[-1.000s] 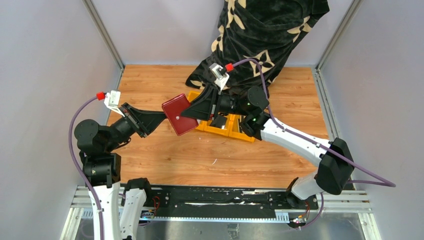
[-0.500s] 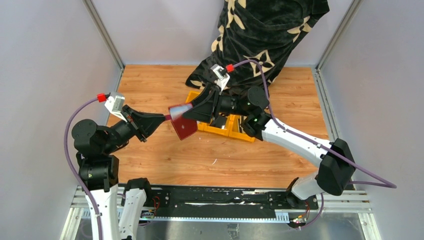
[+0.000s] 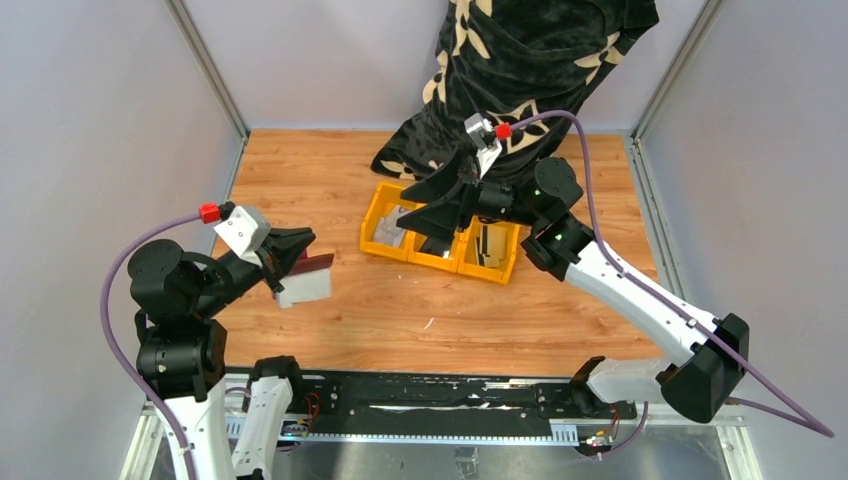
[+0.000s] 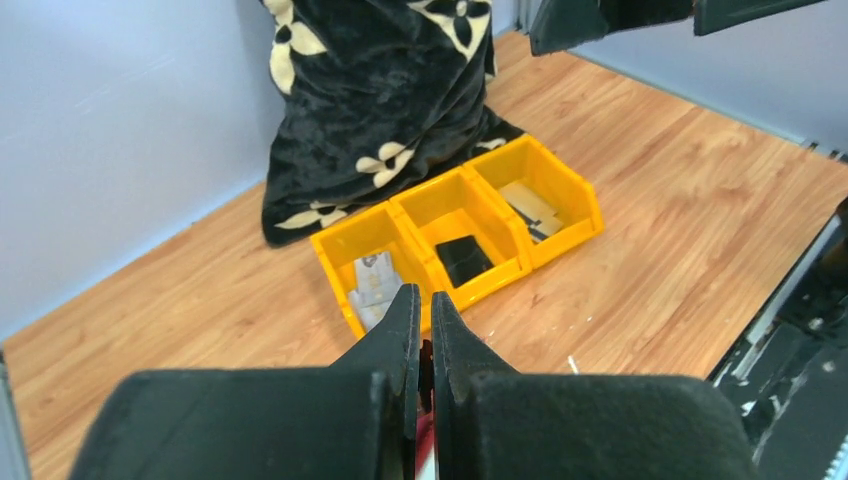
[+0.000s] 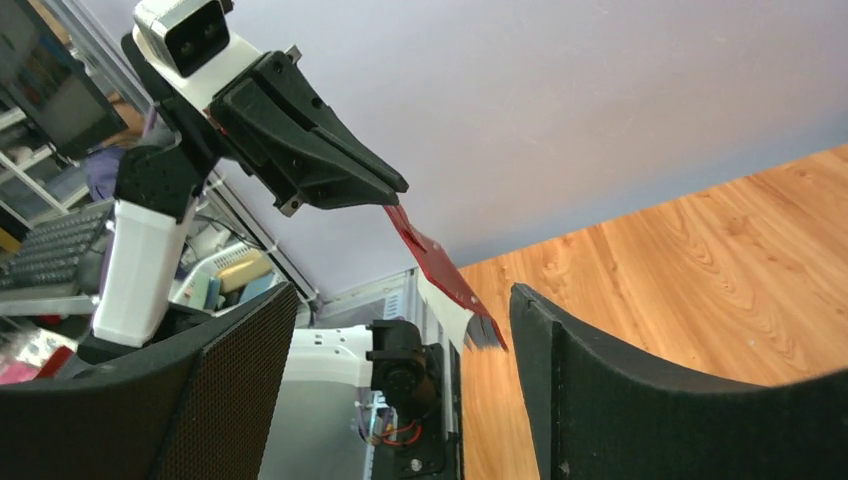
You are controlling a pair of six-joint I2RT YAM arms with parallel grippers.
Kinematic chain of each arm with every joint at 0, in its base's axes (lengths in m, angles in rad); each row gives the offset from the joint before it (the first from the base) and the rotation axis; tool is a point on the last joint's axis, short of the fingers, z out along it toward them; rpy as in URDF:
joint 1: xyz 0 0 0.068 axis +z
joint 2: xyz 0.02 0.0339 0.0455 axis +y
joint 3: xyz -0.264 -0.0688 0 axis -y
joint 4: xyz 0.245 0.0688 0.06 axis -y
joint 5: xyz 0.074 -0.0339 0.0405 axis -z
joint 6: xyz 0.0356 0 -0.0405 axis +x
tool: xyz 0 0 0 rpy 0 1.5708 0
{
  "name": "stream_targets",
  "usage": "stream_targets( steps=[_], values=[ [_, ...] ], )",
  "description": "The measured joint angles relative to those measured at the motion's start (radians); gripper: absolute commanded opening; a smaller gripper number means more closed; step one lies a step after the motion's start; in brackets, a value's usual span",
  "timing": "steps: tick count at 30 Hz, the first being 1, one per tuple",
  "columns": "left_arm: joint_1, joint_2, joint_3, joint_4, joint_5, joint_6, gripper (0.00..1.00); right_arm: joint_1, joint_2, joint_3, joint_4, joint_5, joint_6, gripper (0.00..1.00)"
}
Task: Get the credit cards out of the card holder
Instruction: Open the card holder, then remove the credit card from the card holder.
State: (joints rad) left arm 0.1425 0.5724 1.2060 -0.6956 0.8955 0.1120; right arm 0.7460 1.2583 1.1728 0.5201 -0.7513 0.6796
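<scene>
1. The smooth wood-grain table (image 3: 400, 310) has open boards on the near side of the bin.
2. A plush black blanket with cream flowers (image 3: 520, 70) is slumped just behind the bin.
3. The yellow three-compartment plastic bin (image 3: 437, 262) has hard, raised rims.
4. The right gripper (image 3: 408, 214) hangs above the bin, its fingers spread wide and holding nothing.
5. The left gripper (image 4: 425, 300) is pinched almost closed on the dark red leather-like folding card holder (image 3: 306, 284). This is well left of the bin and nearer the arm bases. It hangs at a slant with its silvery-grey end lowest.
6. A flat black object (image 4: 462, 260) lies in the bin's middle compartment.
7. Thin flat grey credit cards (image 4: 375, 280) lie in the bin's end compartments.
</scene>
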Motion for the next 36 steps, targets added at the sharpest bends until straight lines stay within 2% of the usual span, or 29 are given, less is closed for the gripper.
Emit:
stream_targets(
  steps=[5, 9, 12, 18, 25, 27, 29, 30, 31, 32, 33, 34, 35, 36],
  values=[
    [0.000, 0.003, 0.011, -0.070, -0.001, 0.109, 0.00, 0.085, -0.005, 0.017, -0.129, 0.000, -0.221, 0.82],
    [0.000, 0.000, 0.011, -0.092, 0.021, 0.132, 0.00, 0.202, 0.000, 0.011, -0.200, 0.008, -0.414, 0.83],
    [0.000, -0.008, 0.011, -0.099, 0.050, 0.132, 0.00, 0.227, 0.010, 0.004, -0.196, 0.006, -0.503, 0.84],
    [0.000, -0.021, 0.027, -0.111, 0.093, 0.120, 0.00, 0.237, 0.103, 0.023, -0.170, -0.050, -0.591, 0.85],
    [0.000, -0.039, 0.056, -0.111, 0.139, 0.102, 0.00, 0.324, 0.246, 0.120, -0.205, -0.105, -0.673, 0.83],
    [0.000, -0.046, 0.058, -0.111, 0.153, 0.097, 0.00, 0.338, 0.259, 0.124, -0.197, -0.104, -0.678, 0.77],
    [0.000, -0.053, 0.058, -0.111, 0.165, 0.093, 0.00, 0.340, 0.265, 0.124, -0.182, -0.100, -0.677, 0.65],
    [0.000, -0.056, 0.060, -0.112, 0.171, 0.092, 0.00, 0.340, 0.266, 0.123, -0.173, -0.097, -0.676, 0.55],
    [0.000, -0.060, 0.063, -0.114, 0.177, 0.090, 0.00, 0.341, 0.267, 0.123, -0.160, -0.095, -0.671, 0.38],
    [0.000, -0.062, 0.069, -0.114, 0.184, 0.087, 0.00, 0.341, 0.267, 0.123, -0.143, -0.095, -0.658, 0.16],
    [0.000, -0.064, 0.074, -0.114, 0.189, 0.085, 0.00, 0.341, 0.267, 0.123, -0.128, -0.094, -0.655, 0.07],
    [0.000, -0.065, 0.078, -0.114, 0.194, 0.083, 0.00, 0.343, 0.267, 0.123, -0.116, -0.094, -0.647, 0.01],
    [0.000, -0.066, 0.082, -0.113, 0.197, 0.082, 0.01, 0.344, 0.267, 0.123, -0.113, -0.094, -0.640, 0.00],
    [0.000, -0.068, 0.087, -0.113, 0.201, 0.079, 0.18, 0.348, 0.268, 0.123, -0.108, -0.093, -0.627, 0.00]
  ],
)
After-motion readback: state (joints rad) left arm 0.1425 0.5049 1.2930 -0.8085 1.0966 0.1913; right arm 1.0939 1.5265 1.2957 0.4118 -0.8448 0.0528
